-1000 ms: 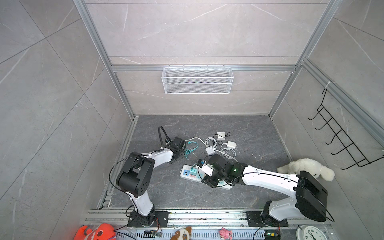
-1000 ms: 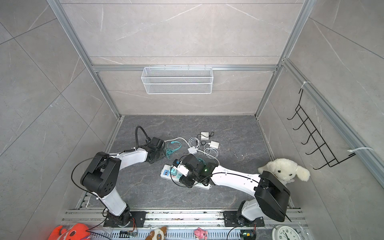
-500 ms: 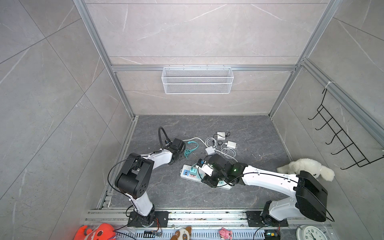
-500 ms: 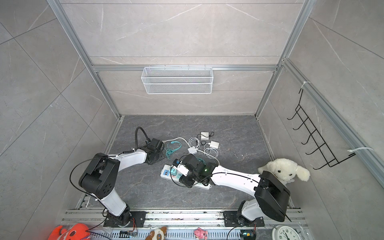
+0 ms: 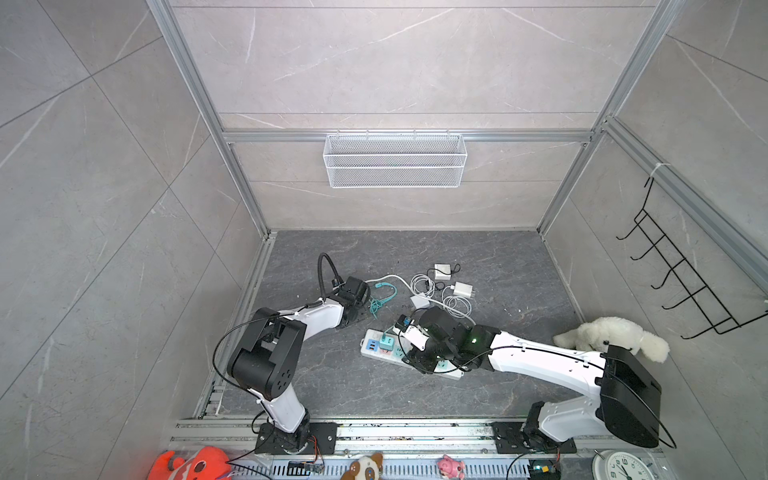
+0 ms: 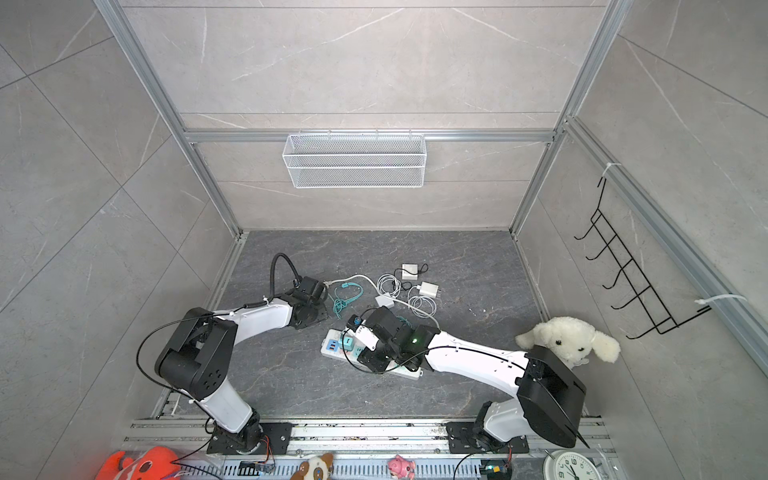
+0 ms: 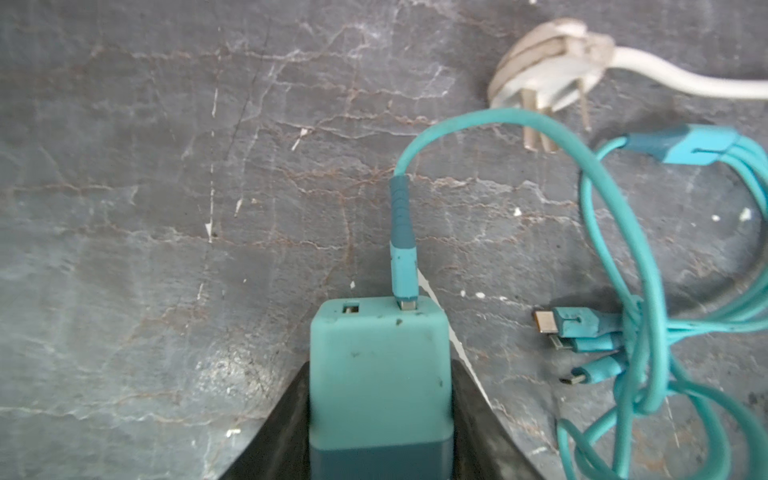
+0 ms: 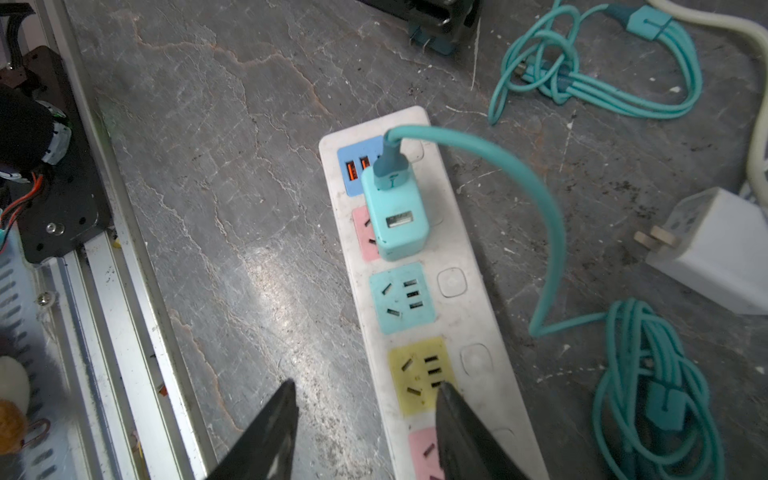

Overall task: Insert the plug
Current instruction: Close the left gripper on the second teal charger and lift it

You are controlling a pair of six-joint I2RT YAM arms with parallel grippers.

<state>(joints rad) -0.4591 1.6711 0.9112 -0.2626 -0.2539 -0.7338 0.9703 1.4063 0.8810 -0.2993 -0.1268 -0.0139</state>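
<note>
The only writing I can find is the ring of black numerals on the white clock [image 5: 624, 466], seen in both top views just beside my right arm's base [image 5: 536, 440], on its side away from my left arm. The picture edge cuts the dial and the digits are too small to read surely. I find no legible print on the power strip [image 8: 454, 245].

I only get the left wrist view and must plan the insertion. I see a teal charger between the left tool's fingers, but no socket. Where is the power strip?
Observer: The power strip lies to the right of your teal charger, apart from it.
Operator: Any sockets taken?
Observer: A second teal charger sits in the pink socket beside the USB ports.
Operator: Which is free?
Observer: The teal socket next to it is empty.
</note>
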